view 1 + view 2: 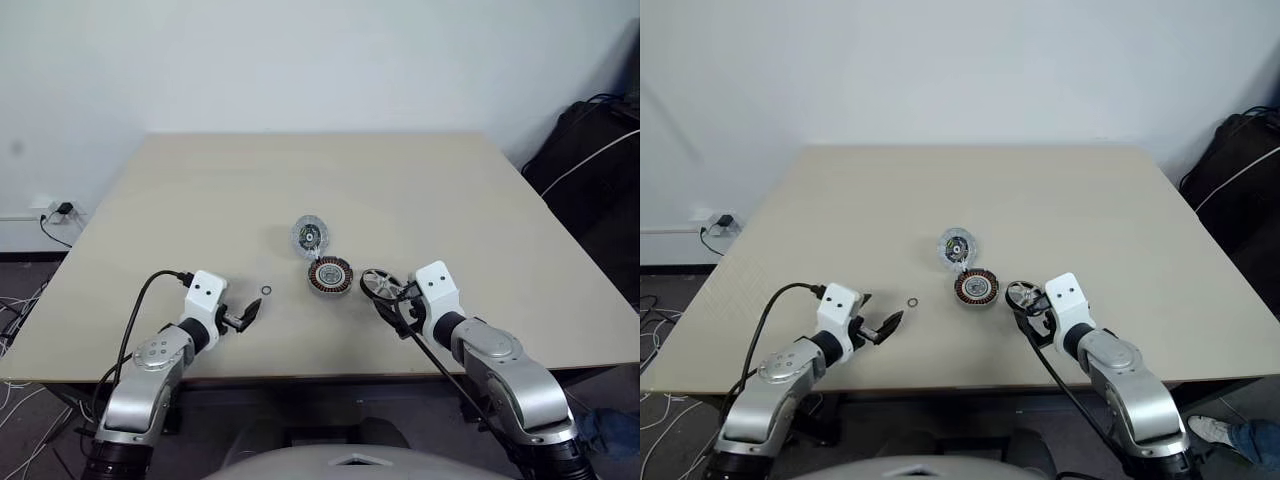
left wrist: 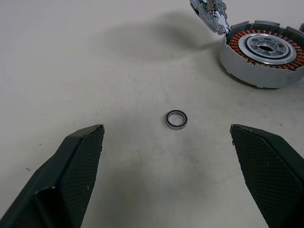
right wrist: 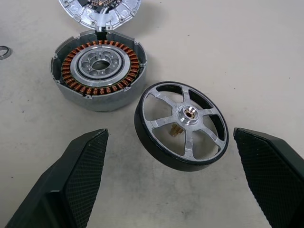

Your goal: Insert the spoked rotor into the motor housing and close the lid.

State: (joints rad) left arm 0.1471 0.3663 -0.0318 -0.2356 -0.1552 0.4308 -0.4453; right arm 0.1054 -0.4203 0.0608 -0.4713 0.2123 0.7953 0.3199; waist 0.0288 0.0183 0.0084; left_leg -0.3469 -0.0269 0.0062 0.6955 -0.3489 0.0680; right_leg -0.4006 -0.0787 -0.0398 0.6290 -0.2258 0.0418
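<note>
Right wrist view: spoked rotor (image 3: 181, 125) flat on the beige table (image 1: 420, 190), black rim, silver spokes, small brass-coloured hub facing up. Sits between the two black fingers (image 3: 76, 180) of the right gripper (image 1: 392, 303), touched by neither. Jaws spread wide, nothing held.

Motor housing (image 3: 99, 72) just left of and slightly beyond the rotor, apart from it by a narrow gap. Open side up: ring of copper-brown windings around a silver centre with a dark bore. Grey outer wall, notched along the rim.

Lid (image 1: 310, 236) directly beyond the housing, its near edge meeting the housing's far rim. Inner face showing, silver with a small dark-greenish hub. Whether tilted or flat, cannot tell.

Left wrist view: tiny black ring (image 2: 176, 119) alone on the table, lying flat, ahead of and between the left gripper's fingers (image 2: 71, 166), untouched. Left gripper (image 1: 242, 315) likewise wide open and empty, near the table's near-left edge, pointing toward the centre.

Head views: ring well left of the housing; housing, lid and rotor clustered near the table's middle, toward the near side. Black bag (image 1: 590, 150) on the floor past the table's far right corner. Wall socket with cable (image 1: 55, 212) on the left.
</note>
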